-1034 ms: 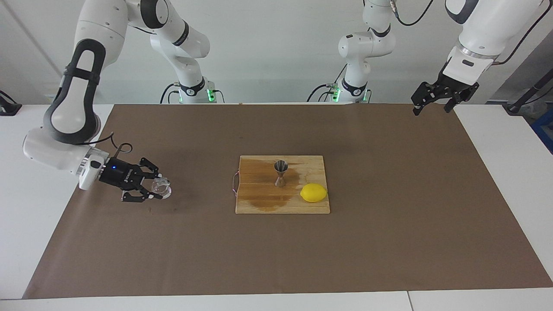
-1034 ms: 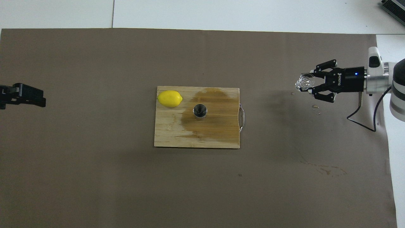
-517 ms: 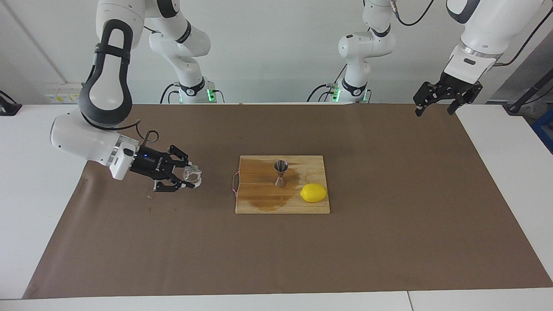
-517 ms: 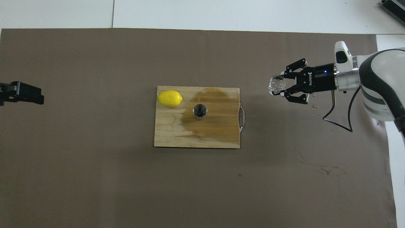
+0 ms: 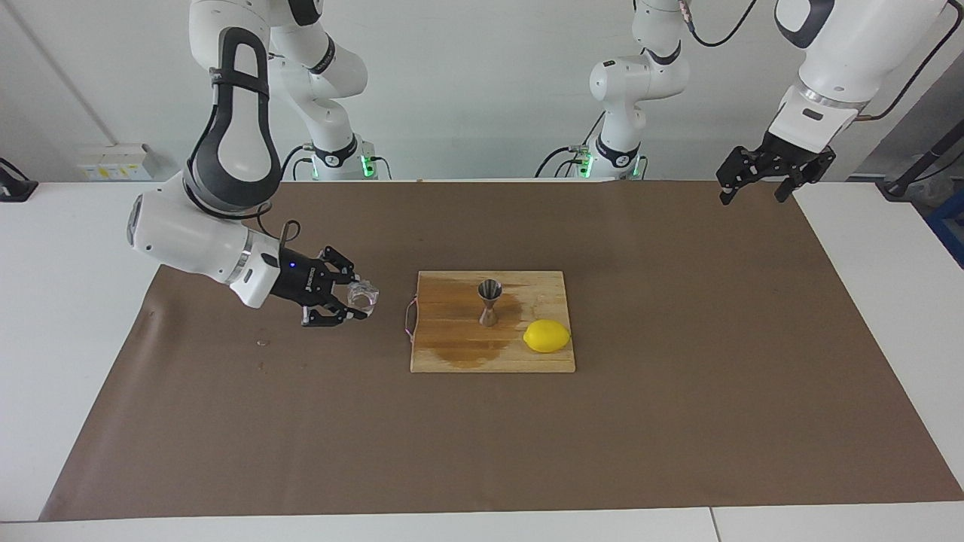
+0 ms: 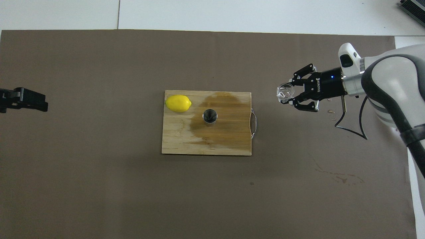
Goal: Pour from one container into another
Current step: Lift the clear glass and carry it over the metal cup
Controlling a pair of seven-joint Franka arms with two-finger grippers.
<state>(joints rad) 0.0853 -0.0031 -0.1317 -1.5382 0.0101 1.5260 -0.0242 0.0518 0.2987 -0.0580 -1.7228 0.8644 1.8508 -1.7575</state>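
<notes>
R tool (image 5: pixel 354 299) clamped on glass vessel (image 5: pixel 364 296), up over brown mat (image 5: pixel 678 421) beside cutting board (image 5: pixel 459 354). Jigger (image 5: pixel 489 302) upright on board next to lemon (image 5: pixel 547 336). L tool (image 5: pixel 761 179) waits, fingers apart.

I count one tiny clear knobbly glass vessel (image 5: pixel 364 296), clamped in the right gripper (image 5: pixel 354 299). Toward the board from that gripper I see one rectangular wooden cutting board (image 5: pixel 452 354), and on it one small grey steel hourglass jigger (image 5: pixel 489 302) and one yellow lemon (image 5: pixel 547 336). I count two grippers, the left gripper (image 5: pixel 755 186) included.
</notes>
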